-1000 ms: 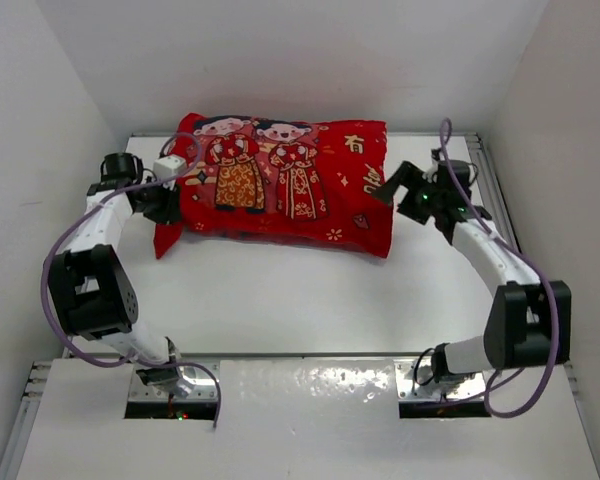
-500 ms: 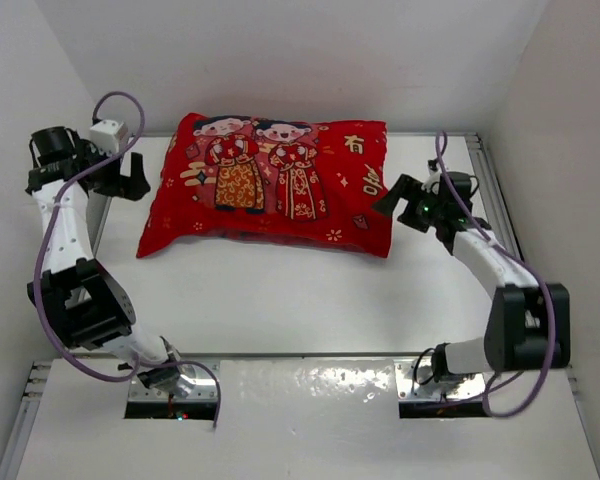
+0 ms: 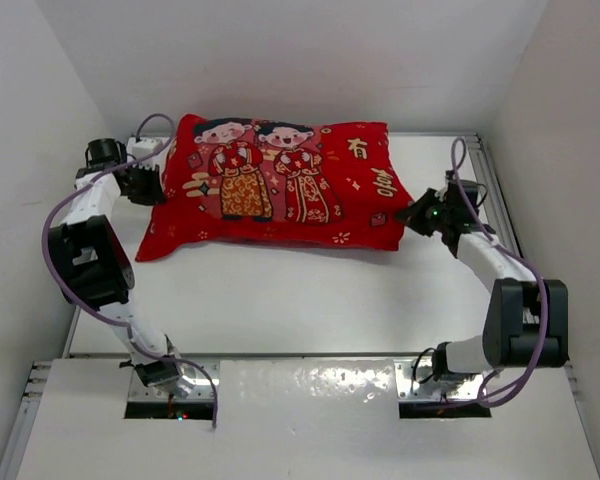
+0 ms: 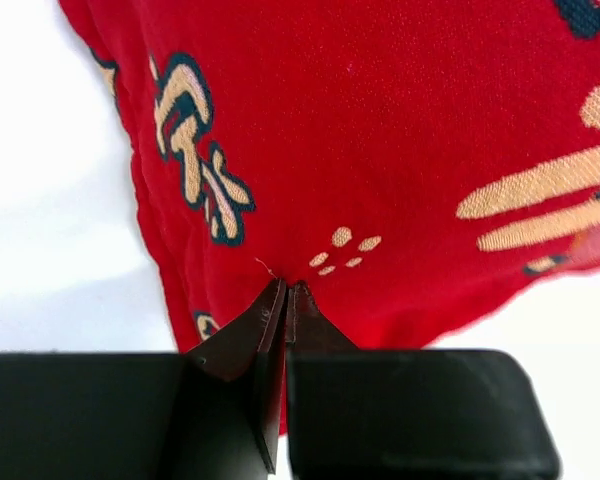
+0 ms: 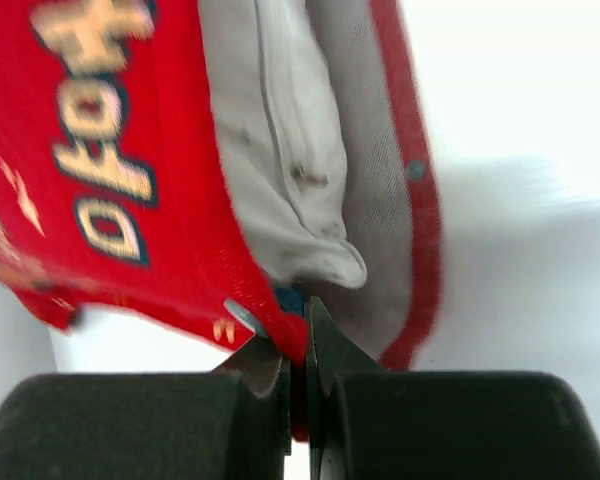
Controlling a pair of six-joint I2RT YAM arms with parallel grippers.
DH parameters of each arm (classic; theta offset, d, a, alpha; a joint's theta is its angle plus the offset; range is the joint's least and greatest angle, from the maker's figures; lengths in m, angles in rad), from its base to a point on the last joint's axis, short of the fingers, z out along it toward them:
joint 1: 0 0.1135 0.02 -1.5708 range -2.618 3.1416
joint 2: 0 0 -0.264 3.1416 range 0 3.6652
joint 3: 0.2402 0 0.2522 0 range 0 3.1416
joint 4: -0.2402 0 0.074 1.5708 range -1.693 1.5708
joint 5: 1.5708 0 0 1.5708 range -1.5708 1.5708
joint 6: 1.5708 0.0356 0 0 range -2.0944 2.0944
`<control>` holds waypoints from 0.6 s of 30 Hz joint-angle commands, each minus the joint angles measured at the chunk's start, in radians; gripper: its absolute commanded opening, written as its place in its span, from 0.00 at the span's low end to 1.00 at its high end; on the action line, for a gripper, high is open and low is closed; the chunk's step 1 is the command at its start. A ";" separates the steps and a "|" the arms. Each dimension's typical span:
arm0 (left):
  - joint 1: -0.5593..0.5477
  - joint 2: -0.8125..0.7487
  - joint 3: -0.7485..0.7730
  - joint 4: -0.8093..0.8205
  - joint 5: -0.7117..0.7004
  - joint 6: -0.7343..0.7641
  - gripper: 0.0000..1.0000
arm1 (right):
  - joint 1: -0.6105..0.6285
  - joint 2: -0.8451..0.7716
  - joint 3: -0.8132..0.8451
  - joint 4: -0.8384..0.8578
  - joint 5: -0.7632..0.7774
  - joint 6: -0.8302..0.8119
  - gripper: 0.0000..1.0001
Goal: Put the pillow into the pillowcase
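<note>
Counter (image 3: 280,290): white, bare across its near part
Right hand (image 3: 412,215): closed tight on the upper lip of the pillowcase (image 3: 280,185) at the open mouth on its right end, with red cloth caught between the fingers
Left hand (image 3: 152,188): closed, tips pressed to the pillowcase's left edge; I cannot tell whether cloth is nipped between them
Pillowcase: lies plump across the far middle of the counter between the two hands, printed side up, showing two cartoon figures and gold characters
Pillow (image 5: 280,190): inside the pillowcase, its white end visible through the open mouth in the right wrist view, a small blue tag (image 5: 288,299) just above the right fingertips
</note>
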 commanded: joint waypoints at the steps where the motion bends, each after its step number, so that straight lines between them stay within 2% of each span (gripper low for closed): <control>1: -0.007 -0.126 -0.062 -0.038 0.012 0.061 0.00 | -0.090 -0.073 0.023 -0.015 0.033 -0.006 0.00; 6: -0.031 -0.230 -0.154 -0.051 0.024 0.064 0.00 | -0.186 -0.100 0.098 -0.221 -0.067 -0.057 0.00; 10: -0.030 -0.264 -0.202 -0.038 -0.011 0.068 0.00 | -0.227 -0.140 0.035 -0.230 -0.087 -0.073 0.00; 14: -0.021 -0.254 -0.153 -0.126 -0.019 0.093 0.00 | -0.257 -0.143 0.038 -0.259 -0.159 -0.083 0.06; 15: -0.015 -0.257 -0.144 -0.136 -0.022 0.094 0.00 | -0.260 -0.160 0.041 -0.265 -0.162 -0.084 0.11; 17: 0.013 -0.266 -0.104 -0.172 -0.014 0.088 0.28 | -0.263 -0.182 0.058 -0.304 -0.149 -0.104 0.62; 18: 0.021 -0.269 -0.084 -0.196 -0.016 0.087 0.48 | -0.273 -0.206 0.069 -0.331 -0.117 -0.113 0.82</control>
